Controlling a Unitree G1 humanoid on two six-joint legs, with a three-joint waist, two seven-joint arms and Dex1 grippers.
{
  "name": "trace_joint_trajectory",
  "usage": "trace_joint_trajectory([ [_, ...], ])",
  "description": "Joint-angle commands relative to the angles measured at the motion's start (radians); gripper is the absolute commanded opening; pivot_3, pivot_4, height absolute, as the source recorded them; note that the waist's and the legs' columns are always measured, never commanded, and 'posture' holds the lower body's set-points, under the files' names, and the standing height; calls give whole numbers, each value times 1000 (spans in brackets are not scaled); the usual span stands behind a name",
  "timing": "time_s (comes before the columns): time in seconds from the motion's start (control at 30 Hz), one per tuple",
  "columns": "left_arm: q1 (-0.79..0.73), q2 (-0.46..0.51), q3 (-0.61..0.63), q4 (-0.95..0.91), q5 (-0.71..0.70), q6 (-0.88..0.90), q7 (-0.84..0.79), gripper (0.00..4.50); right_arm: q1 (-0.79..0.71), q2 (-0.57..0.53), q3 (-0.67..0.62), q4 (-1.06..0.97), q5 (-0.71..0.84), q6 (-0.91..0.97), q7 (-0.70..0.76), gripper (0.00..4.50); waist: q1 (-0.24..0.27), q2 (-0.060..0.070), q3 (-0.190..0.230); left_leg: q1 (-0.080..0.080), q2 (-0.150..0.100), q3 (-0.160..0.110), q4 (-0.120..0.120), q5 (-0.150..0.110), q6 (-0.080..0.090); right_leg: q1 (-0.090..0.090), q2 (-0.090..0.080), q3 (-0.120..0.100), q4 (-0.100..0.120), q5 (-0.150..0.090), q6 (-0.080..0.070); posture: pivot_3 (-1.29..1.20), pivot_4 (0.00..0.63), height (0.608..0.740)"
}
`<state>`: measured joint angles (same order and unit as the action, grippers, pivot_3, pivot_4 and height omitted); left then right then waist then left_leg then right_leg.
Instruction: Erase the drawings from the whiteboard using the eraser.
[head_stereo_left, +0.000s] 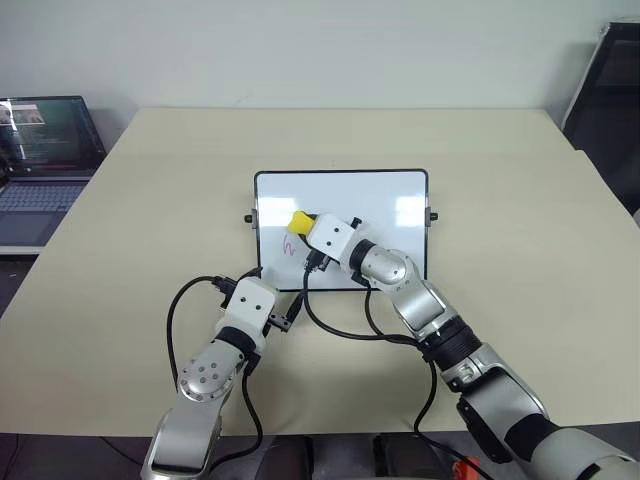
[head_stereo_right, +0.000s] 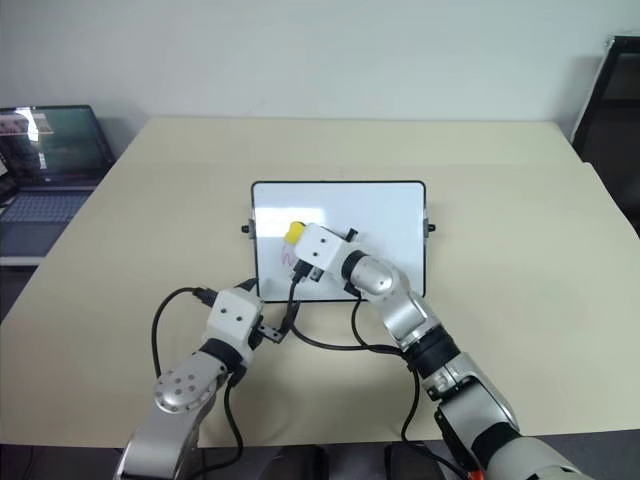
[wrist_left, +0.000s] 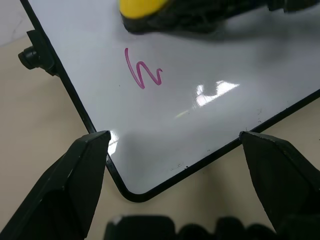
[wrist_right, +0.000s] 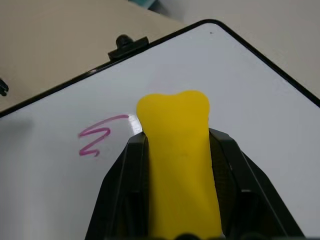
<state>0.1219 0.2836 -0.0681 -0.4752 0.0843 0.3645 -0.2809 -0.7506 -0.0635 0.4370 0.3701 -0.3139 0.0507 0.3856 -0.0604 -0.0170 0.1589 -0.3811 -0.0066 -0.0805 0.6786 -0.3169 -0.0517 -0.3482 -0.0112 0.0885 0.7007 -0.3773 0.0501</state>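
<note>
Between shut right pincer (wrist_right: 175, 150): eraser (wrist_right: 177, 165).

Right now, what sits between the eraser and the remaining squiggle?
Nothing: bare whiteboard separates the eraser from the squiggle, seen in the right wrist view.

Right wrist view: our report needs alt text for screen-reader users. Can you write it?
The right claw grips a yellow eraser over a whiteboard, beside a pink-purple squiggle. A dark knob sits on the board's frame, beige table beyond.
</note>
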Motion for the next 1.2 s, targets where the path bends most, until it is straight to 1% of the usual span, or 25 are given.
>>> trace_joint_trajectory([
  [0.03, 13, -1, 6, -38, -2, -12, 10, 4500, -12, -13, 27, 38, -52, 11, -2, 1298, -1, 0, 0, 0, 0, 0, 0, 0, 0, 0, 0, 0, 1, 0, 0, 0, 150, 740],
  [0.2, 18, -4, 4, -46, 2, -7, 21, 4500, 20, -54, 97, 55, -128, -34, 12, 1298, 1, 0, -1, 2, 0, 0, 1, -1, 2, 0, 0, 1, 5, 0, 0, 0, 150, 740],
  [0.33, 30, -4, 5, -52, 3, -8, 25, 4500, 53, -56, 127, 33, -134, -44, 39, 1298, 1, 0, -1, 6, 0, 0, 1, -1, 1, 3, 0, 1, 8, 0, 0, 0, 150, 740],
  [0.4, 37, -1, 9, -56, 4, -7, 26, 4500, 66, -55, 141, 25, -136, -47, 53, 1298, 1, 0, -1, 8, 0, 0, 1, -1, 1, 6, 0, 1, 8, 0, 0, 0, 150, 740],
  [0.5, 50, 3, 18, -61, 1, -9, 25, 4500, 75, -48, 153, 27, -135, -55, 65, 1298, 1, 0, 0, 17, 0, -1, -1, -1, 2, 12, 0, 1, 5, 0, 0, 0, 150, 740],
  [0.67, 62, 2, 17, -64, 3, -15, 27, 4500, 9, 3, 117, 100, -119, -76, 18, 1298, -1, 0, 0, 18, 0, -1, -1, -1, 2, 12, 0, 1, 5, 0, 0, 0, 150, 740],
  [0.8, 68, 1, 12, -67, 5, -18, 27, 4500, -90, 41, 60, 205, -109, -98, -73, 1298, -3, 0, 0, 18, 0, -2, -1, 0, 1, 10, 0, 0, 7, 0, 0, 0, 150, 740],
  [0.97, 68, 4, 7, -72, 5, -19, 21, 4500, -181, 46, -3, 317, -109, -117, -199, 1298, 5, 1, 1, 17, 0, -2, -1, 0, 1, 10, 0, 0, 6, 0, 0, 0, 150, 740],
  [1.1, 66, 6, 5, -73, 5, -20, 17, 4500, -163, 46, 1, 333, -113, -126, -191, 1298, 3, 1, 1, 17, 0, -2, -1, 0, 1, 10, 0, 0, 6, 0, 0, 0, 150, 740],
  [1.2, 64, 8, 2, -74, 5, -20, 13, 4500, -114, 43, 19, 287, -111, -134, -152, 1298, 4, 1, 1, 17, 0, -2, -2, 0, 1, 10, 0, 0, 5, 0, 0, 0, 150, 740],
])
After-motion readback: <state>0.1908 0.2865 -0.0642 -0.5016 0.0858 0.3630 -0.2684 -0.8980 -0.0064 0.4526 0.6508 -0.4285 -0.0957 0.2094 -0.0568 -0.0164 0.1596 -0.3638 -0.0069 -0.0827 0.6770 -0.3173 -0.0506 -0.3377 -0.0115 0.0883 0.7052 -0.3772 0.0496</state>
